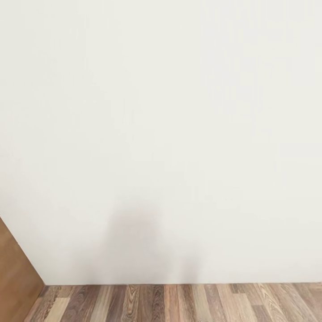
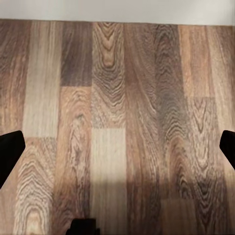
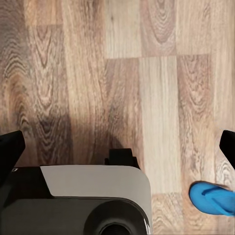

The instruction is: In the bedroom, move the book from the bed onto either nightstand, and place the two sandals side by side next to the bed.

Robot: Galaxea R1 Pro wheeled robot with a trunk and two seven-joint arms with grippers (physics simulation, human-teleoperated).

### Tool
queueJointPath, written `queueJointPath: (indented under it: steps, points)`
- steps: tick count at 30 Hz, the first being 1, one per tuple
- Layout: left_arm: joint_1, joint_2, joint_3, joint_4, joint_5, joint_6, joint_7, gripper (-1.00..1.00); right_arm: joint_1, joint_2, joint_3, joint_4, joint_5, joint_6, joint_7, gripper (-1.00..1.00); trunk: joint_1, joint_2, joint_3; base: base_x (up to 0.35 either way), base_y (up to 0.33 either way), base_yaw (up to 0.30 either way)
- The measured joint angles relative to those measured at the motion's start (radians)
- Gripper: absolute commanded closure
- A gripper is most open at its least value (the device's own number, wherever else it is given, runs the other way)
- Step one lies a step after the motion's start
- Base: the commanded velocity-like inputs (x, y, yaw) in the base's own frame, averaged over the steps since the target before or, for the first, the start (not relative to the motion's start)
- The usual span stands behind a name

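A bright blue sandal [image 3: 213,198] lies on the wood-plank floor [image 3: 122,73] beside my grey base [image 3: 93,196], partly cut off by the edge of the right wrist view. My right gripper [image 3: 118,147] hangs over the floor, open and holding nothing, a short way from the sandal. My left gripper [image 2: 118,147] is also open over bare planks, with nothing between its dark fingertips [image 2: 10,149]. The book, the bed and the nightstand are out of view.
A plain white wall [image 1: 161,134] stands close ahead in the head view, with a strip of plank floor [image 1: 179,302] at its foot. A brown wooden panel [image 1: 15,277] slants in at the lower left. The wall's base [image 2: 117,10] borders the planks near the left gripper.
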Motion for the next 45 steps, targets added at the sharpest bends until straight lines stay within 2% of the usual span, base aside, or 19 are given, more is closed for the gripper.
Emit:
queueJointPath:
  steps: [8,31,45]
  points:
    - [0.0,0.0,0.001,0.001,0.002,0.001,0.0,-1.0,0.0,0.0,0.0,0.0,0.0,0.0,0.0,-1.0,0.0,0.0,0.0,0.151,0.07,-0.067]
    - [0.0,0.0,0.002,0.001,0.002,0.001,0.0,-1.0,0.0,0.0,0.0,0.0,0.0,0.0,0.0,-1.0,-0.001,0.0,0.0,0.294,0.032,-0.007]
    - [0.0,0.0,0.0,0.001,0.0,-0.001,0.0,-1.0,-0.001,0.0,0.0,0.0,-0.001,0.0,0.0,-1.0,0.0,0.0,0.0,0.04,0.0,-0.196]
